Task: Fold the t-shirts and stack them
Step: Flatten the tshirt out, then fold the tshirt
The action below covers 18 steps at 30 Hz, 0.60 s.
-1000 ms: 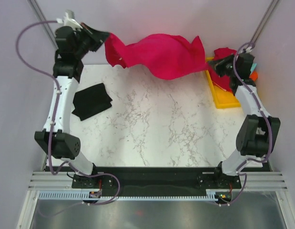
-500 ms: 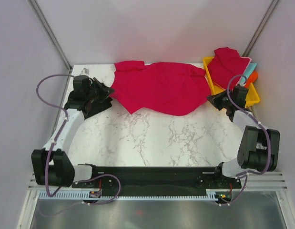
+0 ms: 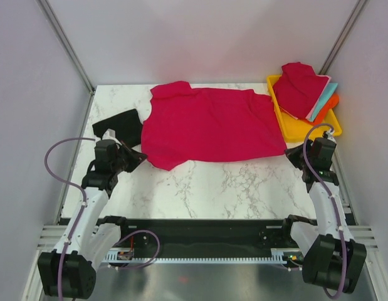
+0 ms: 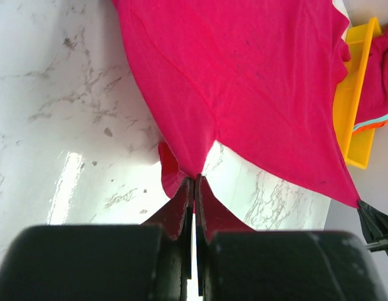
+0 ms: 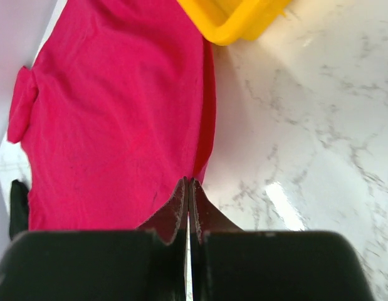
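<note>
Drew my left gripper point(image 3: 141, 156) and right gripper point(image 3: 293, 154) back from the far edge toward me. The red shirt point(image 3: 212, 125), hanging in the air a second ago, now lies with its far part on the table point(image 3: 200, 188), its near edge still held up.

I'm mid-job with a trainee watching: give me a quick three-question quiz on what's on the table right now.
1. True or false: the crimson t-shirt lies spread flat on the marble table.
2. The left gripper and right gripper: which is shut on that shirt's near edge? A) left only B) right only C) both
3. What colour is the top shirt in the yellow tray?

Key: 1 false; 2 C; 3 crimson.
</note>
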Each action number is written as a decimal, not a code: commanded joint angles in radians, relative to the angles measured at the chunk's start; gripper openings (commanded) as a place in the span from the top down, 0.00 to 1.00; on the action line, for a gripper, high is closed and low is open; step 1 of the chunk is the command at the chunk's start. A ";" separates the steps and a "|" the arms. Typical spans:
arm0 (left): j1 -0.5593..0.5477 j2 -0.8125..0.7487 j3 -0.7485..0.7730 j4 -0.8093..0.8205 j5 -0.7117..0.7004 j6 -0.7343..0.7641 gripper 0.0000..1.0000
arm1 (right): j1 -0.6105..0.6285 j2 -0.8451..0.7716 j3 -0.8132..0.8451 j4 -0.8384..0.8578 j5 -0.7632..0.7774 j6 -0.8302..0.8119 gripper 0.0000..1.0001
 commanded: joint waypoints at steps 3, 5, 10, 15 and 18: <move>0.003 -0.126 -0.023 -0.095 -0.050 -0.013 0.98 | -0.006 -0.135 -0.031 -0.178 0.128 -0.069 1.00; 0.003 -0.178 -0.023 -0.126 -0.050 -0.031 0.98 | -0.006 -0.158 -0.040 -0.203 0.136 -0.075 1.00; 0.003 -0.227 0.016 -0.158 -0.067 -0.059 0.98 | -0.008 -0.145 -0.022 -0.215 0.157 -0.085 1.00; 0.003 -0.065 0.103 -0.146 -0.085 -0.068 0.98 | -0.008 -0.022 0.029 -0.162 0.142 -0.071 1.00; 0.003 0.056 0.178 -0.146 -0.099 -0.059 0.98 | -0.008 0.061 0.067 -0.123 0.138 -0.063 1.00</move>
